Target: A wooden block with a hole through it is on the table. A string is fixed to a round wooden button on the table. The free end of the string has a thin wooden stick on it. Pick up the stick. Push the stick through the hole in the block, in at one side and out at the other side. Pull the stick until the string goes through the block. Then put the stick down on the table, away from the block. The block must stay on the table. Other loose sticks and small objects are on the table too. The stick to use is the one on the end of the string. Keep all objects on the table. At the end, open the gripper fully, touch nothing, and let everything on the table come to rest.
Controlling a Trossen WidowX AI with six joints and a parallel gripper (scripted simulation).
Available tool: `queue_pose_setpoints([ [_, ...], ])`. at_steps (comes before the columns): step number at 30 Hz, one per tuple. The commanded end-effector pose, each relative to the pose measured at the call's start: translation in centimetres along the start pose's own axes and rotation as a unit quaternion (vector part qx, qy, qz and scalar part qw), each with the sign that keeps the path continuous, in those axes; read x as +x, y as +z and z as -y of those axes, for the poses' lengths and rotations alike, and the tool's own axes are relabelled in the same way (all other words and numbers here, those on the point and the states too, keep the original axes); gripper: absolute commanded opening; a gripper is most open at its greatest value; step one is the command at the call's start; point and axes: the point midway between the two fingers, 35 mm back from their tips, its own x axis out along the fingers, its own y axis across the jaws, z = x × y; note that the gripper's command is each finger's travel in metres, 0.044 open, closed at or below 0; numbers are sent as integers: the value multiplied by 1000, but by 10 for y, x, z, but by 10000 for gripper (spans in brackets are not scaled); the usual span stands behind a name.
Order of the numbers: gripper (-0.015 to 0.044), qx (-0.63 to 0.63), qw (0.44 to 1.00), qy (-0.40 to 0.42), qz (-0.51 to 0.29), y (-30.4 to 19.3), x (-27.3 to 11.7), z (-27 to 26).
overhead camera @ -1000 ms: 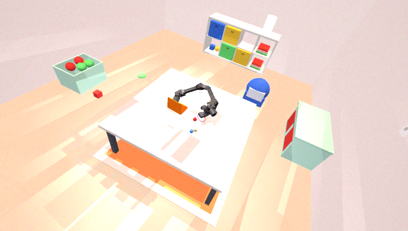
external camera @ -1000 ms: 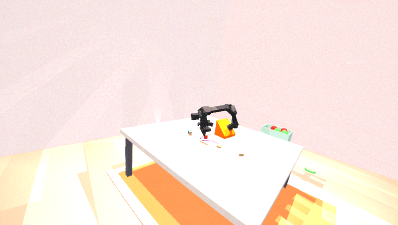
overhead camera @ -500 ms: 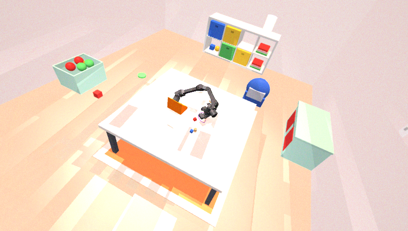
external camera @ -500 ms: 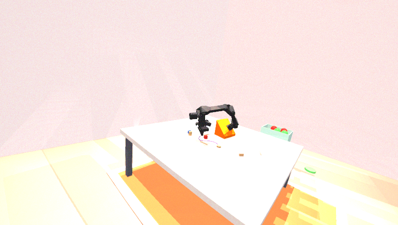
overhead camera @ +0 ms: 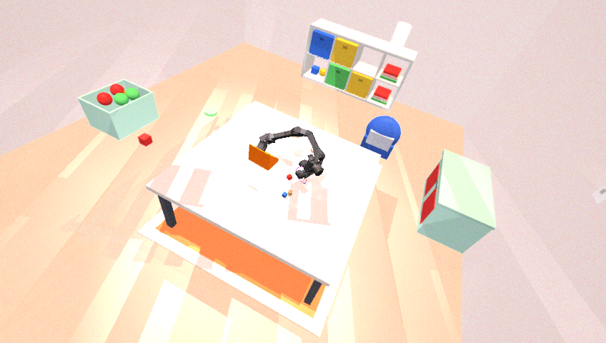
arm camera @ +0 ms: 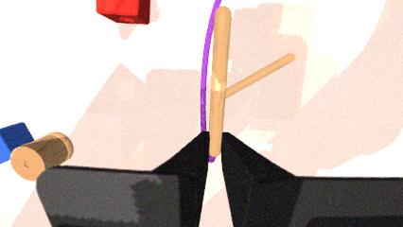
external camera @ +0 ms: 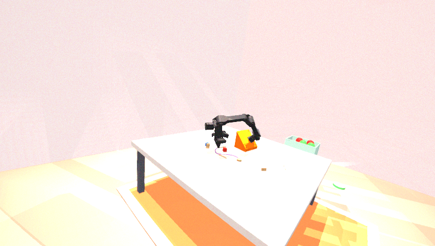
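My gripper [overhead camera: 301, 175] [external camera: 218, 146] [arm camera: 215, 138] points down, low over the table, shut on the near end of a thin wooden stick [arm camera: 220, 52]. The stick points away from the fingers, toward the top of the wrist view. The purple string [external camera: 229, 155] [arm camera: 204, 80] starts at the held end and curves to the round wooden button [external camera: 238, 160], which is outside the wrist view. A small brown block [external camera: 263, 169] stands beyond the button; no hole can be made out in it. The string is not seen in it.
A loose stick [arm camera: 260, 75] [external camera: 222, 156] lies below the held one. A red cube [overhead camera: 289, 176] [external camera: 224, 149] [arm camera: 124, 9], a blue cube [overhead camera: 284, 194] [arm camera: 14, 139] and a wooden cylinder [overhead camera: 290, 193] [arm camera: 44, 155] are near. An orange wedge [overhead camera: 261, 158] [external camera: 242, 141] stands by the arm's base. Another thin stick [overhead camera: 253, 187] lies apart.
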Motion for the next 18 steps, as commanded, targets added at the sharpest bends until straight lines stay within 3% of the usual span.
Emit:
queue_pose_setpoints([
  [1,0,3,1000,2,-4,-7,1,-4],
  [18,0,5,1000,4,-20,-25,-2,-13],
])
